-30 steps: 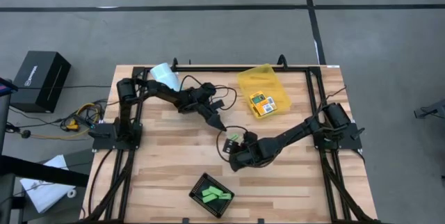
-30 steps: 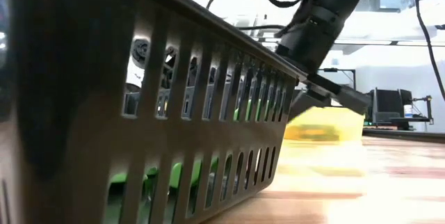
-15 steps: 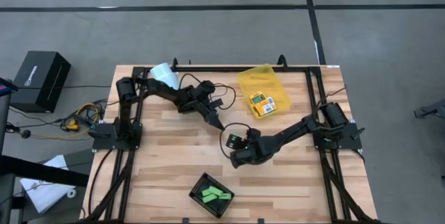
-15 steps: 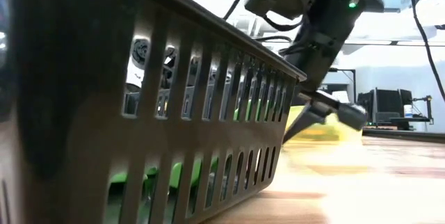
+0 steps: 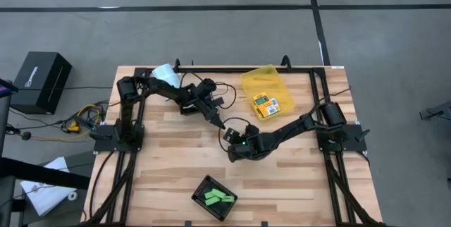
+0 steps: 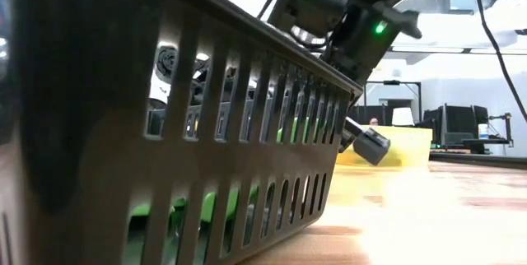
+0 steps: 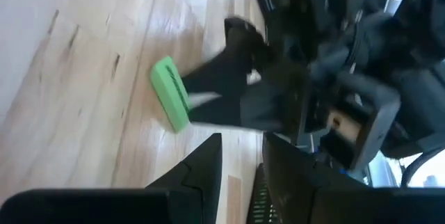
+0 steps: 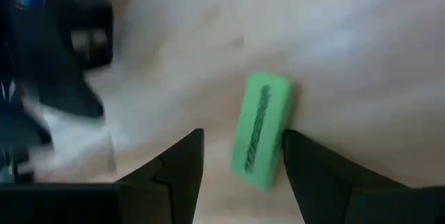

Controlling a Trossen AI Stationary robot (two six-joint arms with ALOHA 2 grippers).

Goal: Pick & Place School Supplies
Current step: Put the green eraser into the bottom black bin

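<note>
As the right arm swung nearer, fingers (image 8: 240,182) spread over green piece (image 8: 261,132), left fingers (image 7: 240,182) unclear.

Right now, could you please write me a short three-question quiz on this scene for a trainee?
1. True or false: the green eraser on the table lies between the right gripper's open fingers.
2. What does the yellow bin hold: (a) scissors, (b) a yellow-orange pack, (c) nothing?
3. What colour are the pieces in the black basket?

Key: 1 true; 2 b; 3 green.
</note>
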